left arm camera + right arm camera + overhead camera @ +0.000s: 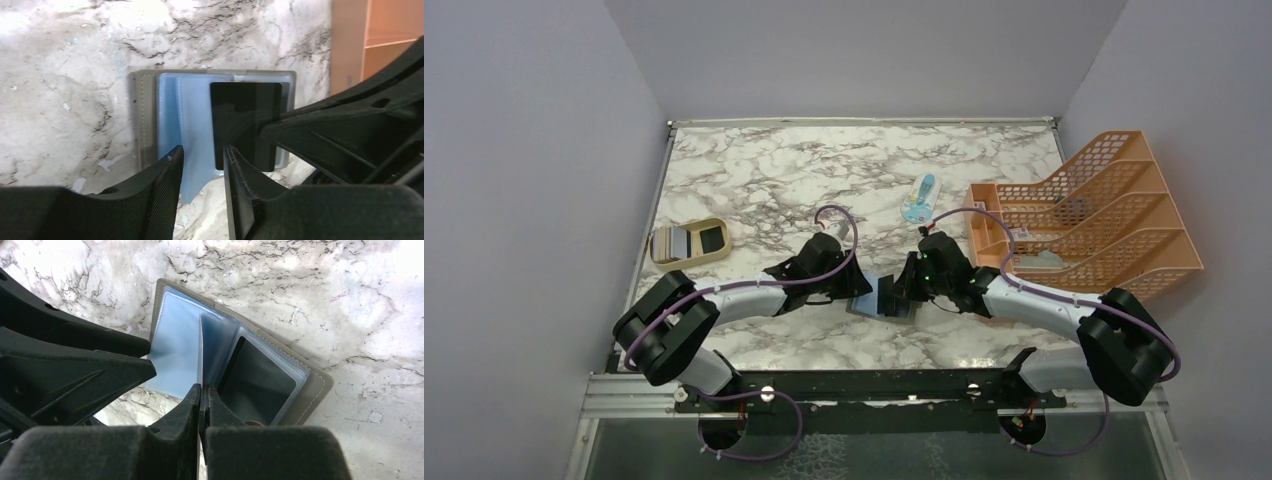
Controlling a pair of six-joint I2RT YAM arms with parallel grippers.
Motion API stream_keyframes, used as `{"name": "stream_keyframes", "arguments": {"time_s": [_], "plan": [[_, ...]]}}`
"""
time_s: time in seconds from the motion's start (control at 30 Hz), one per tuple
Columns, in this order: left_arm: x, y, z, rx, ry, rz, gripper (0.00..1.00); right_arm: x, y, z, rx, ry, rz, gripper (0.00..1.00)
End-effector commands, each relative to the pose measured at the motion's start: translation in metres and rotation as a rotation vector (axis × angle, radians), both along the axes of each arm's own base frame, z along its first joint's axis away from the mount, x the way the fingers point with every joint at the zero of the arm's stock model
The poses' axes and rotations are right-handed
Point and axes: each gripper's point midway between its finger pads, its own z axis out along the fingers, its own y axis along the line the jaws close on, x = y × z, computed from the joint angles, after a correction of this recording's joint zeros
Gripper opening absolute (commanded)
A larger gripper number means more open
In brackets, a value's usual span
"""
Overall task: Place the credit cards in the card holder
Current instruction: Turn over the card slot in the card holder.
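Observation:
The grey card holder [882,298] lies open on the marble between both arms, its pale blue pockets [167,115] facing up. A dark credit card [245,115] sits in the clear pocket at one side [260,382]. My right gripper [201,387] is shut on another dark credit card [201,345] and holds it upright. My left gripper [202,152] stands open at the holder's near edge, with a loose blue leaf [197,150] hanging in the gap between its fingers. More credit cards [674,242] lie in the tan tray [689,262] at the left.
A large orange mesh file rack [1104,210] fills the right side of the table. A light blue-and-white packet [919,198] lies behind the grippers. The two grippers [859,290] [909,290] nearly touch over the holder.

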Motion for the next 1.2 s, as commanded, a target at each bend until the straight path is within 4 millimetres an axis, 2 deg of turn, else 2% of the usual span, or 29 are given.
{"name": "stream_keyframes", "arguments": {"time_s": [0.0, 0.23, 0.47, 0.5, 0.6, 0.63, 0.8, 0.9, 0.97, 1.07, 1.17], "plan": [[-0.004, -0.013, 0.024, -0.108, -0.013, -0.036, 0.36, 0.005, -0.006, -0.002, -0.02, -0.025, -0.019, 0.01], [-0.009, -0.02, 0.028, -0.147, 0.009, -0.069, 0.32, 0.009, -0.008, 0.014, -0.018, -0.073, -0.02, 0.01], [-0.008, -0.021, 0.017, -0.11, 0.018, -0.073, 0.26, 0.009, -0.01, 0.021, -0.015, -0.09, -0.021, 0.01], [-0.008, -0.02, 0.015, -0.097, 0.019, -0.074, 0.22, 0.01, -0.01, 0.023, -0.017, -0.095, -0.02, 0.01], [-0.004, -0.017, 0.011, -0.048, 0.012, -0.067, 0.01, 0.012, -0.012, 0.032, -0.029, -0.113, -0.023, 0.01], [-0.003, -0.015, 0.012, -0.032, 0.005, -0.065, 0.0, 0.013, -0.014, 0.037, -0.035, -0.123, -0.025, 0.01], [0.008, -0.001, 0.028, 0.056, -0.075, -0.027, 0.0, 0.012, -0.024, 0.058, -0.062, -0.157, -0.033, 0.01], [0.009, 0.0, 0.04, 0.063, -0.109, -0.016, 0.0, 0.012, -0.03, 0.068, -0.066, -0.183, -0.052, 0.01], [0.003, -0.009, 0.045, 0.039, -0.109, -0.036, 0.0, 0.012, -0.036, 0.073, -0.074, -0.198, -0.067, 0.01], [-0.009, -0.028, 0.051, -0.014, -0.116, -0.088, 0.19, 0.014, -0.044, 0.082, -0.095, -0.226, -0.098, 0.01], [-0.021, -0.047, 0.053, -0.09, -0.096, -0.14, 0.24, 0.015, -0.051, 0.093, -0.097, -0.256, -0.12, 0.01]]}}
